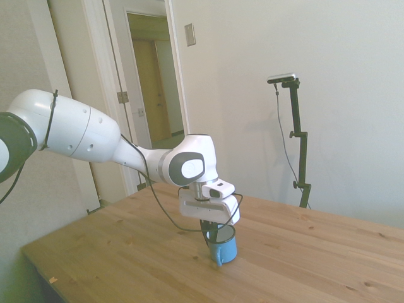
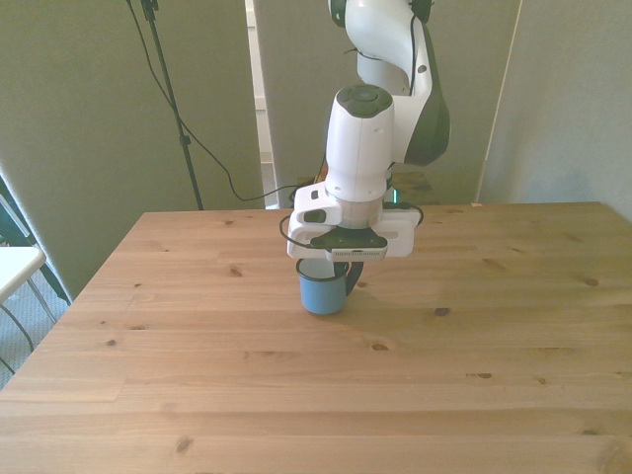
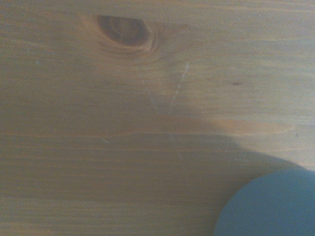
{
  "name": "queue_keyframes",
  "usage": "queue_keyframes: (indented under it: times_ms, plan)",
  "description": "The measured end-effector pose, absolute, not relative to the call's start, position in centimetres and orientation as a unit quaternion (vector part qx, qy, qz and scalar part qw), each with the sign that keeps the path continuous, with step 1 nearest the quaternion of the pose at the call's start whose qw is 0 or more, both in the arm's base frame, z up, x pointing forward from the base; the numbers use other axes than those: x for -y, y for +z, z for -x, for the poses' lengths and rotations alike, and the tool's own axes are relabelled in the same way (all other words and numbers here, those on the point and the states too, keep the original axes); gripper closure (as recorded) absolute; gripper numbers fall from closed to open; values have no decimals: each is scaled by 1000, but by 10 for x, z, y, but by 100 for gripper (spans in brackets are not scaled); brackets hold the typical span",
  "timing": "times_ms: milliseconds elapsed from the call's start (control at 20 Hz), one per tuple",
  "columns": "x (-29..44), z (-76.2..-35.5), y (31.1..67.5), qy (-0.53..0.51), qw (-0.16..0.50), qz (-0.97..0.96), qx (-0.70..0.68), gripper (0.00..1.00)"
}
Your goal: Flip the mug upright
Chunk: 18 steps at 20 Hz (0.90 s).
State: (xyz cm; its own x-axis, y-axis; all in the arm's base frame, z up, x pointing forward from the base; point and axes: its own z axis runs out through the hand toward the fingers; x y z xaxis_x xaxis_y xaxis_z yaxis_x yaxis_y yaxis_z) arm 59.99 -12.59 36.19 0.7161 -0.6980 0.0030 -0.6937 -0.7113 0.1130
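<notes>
The light-blue mug stands upright on the wooden table, its dark-rimmed mouth facing up and its small handle toward the near edge in the side view. My gripper points straight down over it, dark fingers pinched on the mug's wall at the rim, one reaching inside. In the front view the mug sits under the hand, and the gripper grips it on the front view's right side. The wrist view shows a blurred blue piece of the mug over wood grain.
The table spreads out on all sides of the mug. A doorway and a wall lie behind the table in the side view. A white object stands off the front view's left edge.
</notes>
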Motion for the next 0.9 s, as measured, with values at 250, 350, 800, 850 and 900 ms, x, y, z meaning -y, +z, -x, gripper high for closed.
queue_keyframes:
  times_ms: [250, 350, 800, 850, 900]
  plan:
    - [129, -599, 361, -22, 51, -923, 380, 0]
    - [133, -598, 361, -23, 50, -922, 383, 0]
    - [131, -576, 404, -7, 38, -924, 381, 0]
    - [128, -569, 417, 0, 35, -925, 379, 0]
    - [124, -561, 431, 8, 31, -926, 377, 0]
